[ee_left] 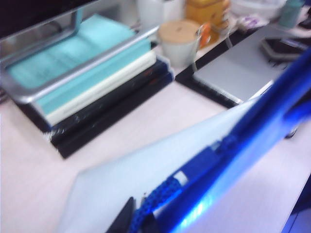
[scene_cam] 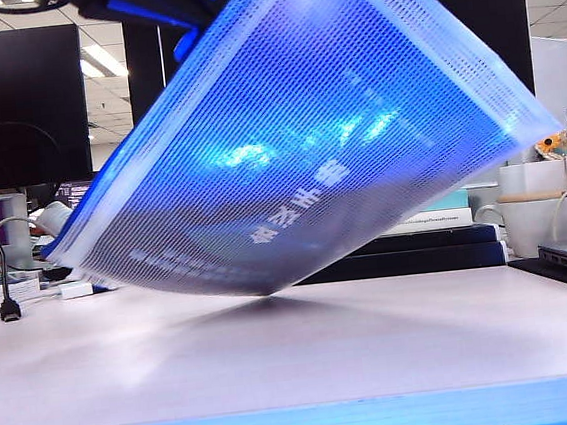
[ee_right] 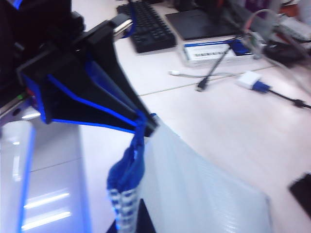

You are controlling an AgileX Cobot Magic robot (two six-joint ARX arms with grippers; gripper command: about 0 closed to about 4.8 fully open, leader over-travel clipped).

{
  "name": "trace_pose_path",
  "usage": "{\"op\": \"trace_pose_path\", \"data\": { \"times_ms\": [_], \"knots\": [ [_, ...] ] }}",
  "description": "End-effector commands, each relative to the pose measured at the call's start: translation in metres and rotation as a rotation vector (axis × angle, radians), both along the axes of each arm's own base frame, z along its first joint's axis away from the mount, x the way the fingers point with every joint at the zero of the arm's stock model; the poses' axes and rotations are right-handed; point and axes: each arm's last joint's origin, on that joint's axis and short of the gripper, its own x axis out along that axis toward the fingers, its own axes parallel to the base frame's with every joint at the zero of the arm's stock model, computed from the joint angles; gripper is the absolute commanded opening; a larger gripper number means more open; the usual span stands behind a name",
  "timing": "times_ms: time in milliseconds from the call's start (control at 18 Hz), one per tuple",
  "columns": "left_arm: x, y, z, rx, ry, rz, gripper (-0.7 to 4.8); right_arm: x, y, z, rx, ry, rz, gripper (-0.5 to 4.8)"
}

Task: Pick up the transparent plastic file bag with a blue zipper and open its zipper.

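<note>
The file bag (scene_cam: 297, 141) hangs tilted in the air, only its lowest corner close to the tabletop (scene_cam: 277, 354) near the middle; whether they touch is unclear. Its zipper (ee_left: 252, 131) runs along the raised edge (blurred in the left wrist view). The left gripper (ee_left: 136, 218) is clamped at the zipper's cord pull (ee_left: 158, 199); the right gripper (ee_right: 148, 124) pinches the bag's blue-edged corner. Books (ee_left: 92, 73), a cup (ee_left: 180, 41) and a laptop (ee_left: 233, 73) line the far edge, leaving the front bare.

one file bag (scene_cam: 297, 141), two mugs (scene_cam: 530, 221) (both white)
</note>
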Motion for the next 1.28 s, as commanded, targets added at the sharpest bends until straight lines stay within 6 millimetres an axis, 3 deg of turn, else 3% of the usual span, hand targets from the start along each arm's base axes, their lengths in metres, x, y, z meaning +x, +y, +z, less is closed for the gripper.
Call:
{"op": "trace_pose_path", "data": {
  "times_ms": [56, 167, 223, 390, 668, 835, 890, 946, 1113, 1280],
  "knots": [
    [0.0, 0.005, -0.01, 0.088, 0.014, 0.027, -0.06, 0.0, -0.01, 0.012, 0.024, -0.07, -0.066, -0.03],
    [0.009, 0.016, -0.015, 0.115, 0.011, 0.12, -0.06, 0.001, -0.033, 0.022, 0.048, -0.099, -0.163, -0.03],
    [0.022, 0.034, -0.016, 0.121, 0.024, 0.216, -0.06, -0.001, -0.049, 0.034, 0.066, -0.134, -0.218, -0.03],
    [0.035, 0.054, -0.019, 0.119, 0.031, 0.312, -0.06, -0.005, -0.064, 0.048, 0.104, -0.156, -0.249, -0.03],
    [0.047, 0.078, -0.019, 0.111, 0.035, 0.425, -0.06, -0.005, -0.075, 0.052, 0.122, -0.149, -0.276, -0.03],
    [0.048, 0.079, -0.018, 0.096, 0.03, 0.431, 0.01, -0.006, -0.074, 0.051, 0.131, -0.142, -0.24, -0.03],
    [0.048, 0.078, -0.016, 0.058, 0.03, 0.414, 1.61, -0.005, -0.073, 0.05, 0.135, -0.132, -0.22, -0.03],
    [0.049, 0.076, -0.012, -0.025, 0.032, 0.394, 4.79, -0.003, -0.073, 0.047, 0.13, -0.098, -0.211, -0.03],
    [0.051, 0.071, 0.0, -0.161, -0.006, 0.275, 4.79, 0.008, -0.06, 0.029, 0.109, 0.025, -0.145, -0.03],
    [0.05, 0.07, 0.005, -0.217, -0.022, 0.242, 4.79, 0.026, -0.04, -0.004, 0.027, 0.189, -0.068, -0.03]
  ]
}}
